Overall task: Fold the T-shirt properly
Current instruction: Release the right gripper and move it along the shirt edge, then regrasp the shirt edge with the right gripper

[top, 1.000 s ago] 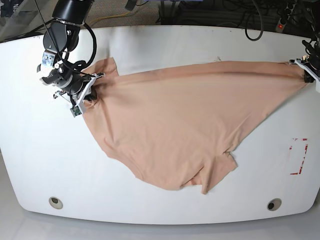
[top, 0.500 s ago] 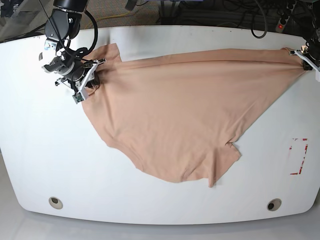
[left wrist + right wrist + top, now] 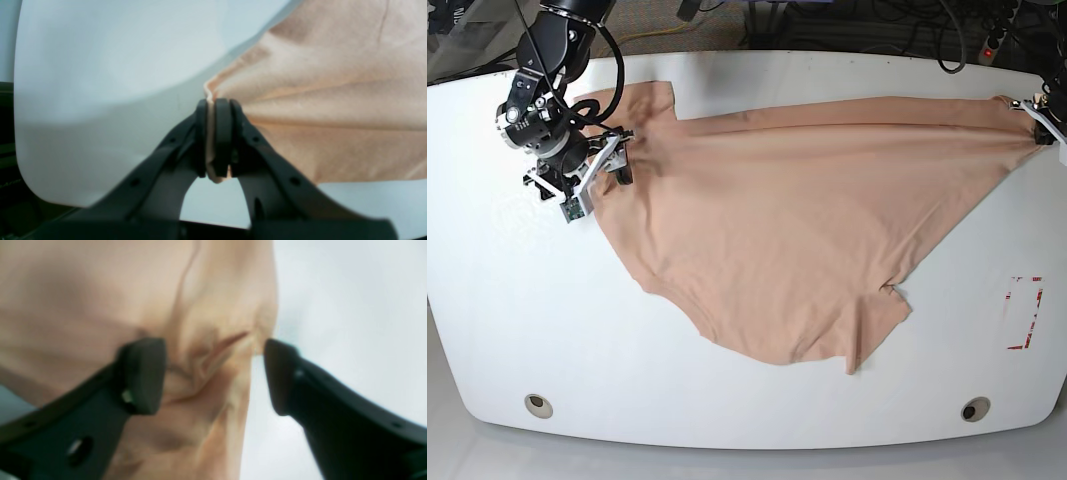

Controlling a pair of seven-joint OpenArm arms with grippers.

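I see the T-shirt [image 3: 797, 230] spread flat across the white table [image 3: 507, 330], stretched left to right along the far edge. My left gripper [image 3: 213, 140] pinches the shirt's far-right corner, fingers clamped on cloth. My right gripper [image 3: 213, 373] sits at the far-left sleeve, jaws spread wide, cloth loose between them

The right gripper [image 3: 213, 373] has released the T-shirt [image 3: 797, 220]; its jaws now stand apart. The cloth's left corner has shifted toward the table's far edge.
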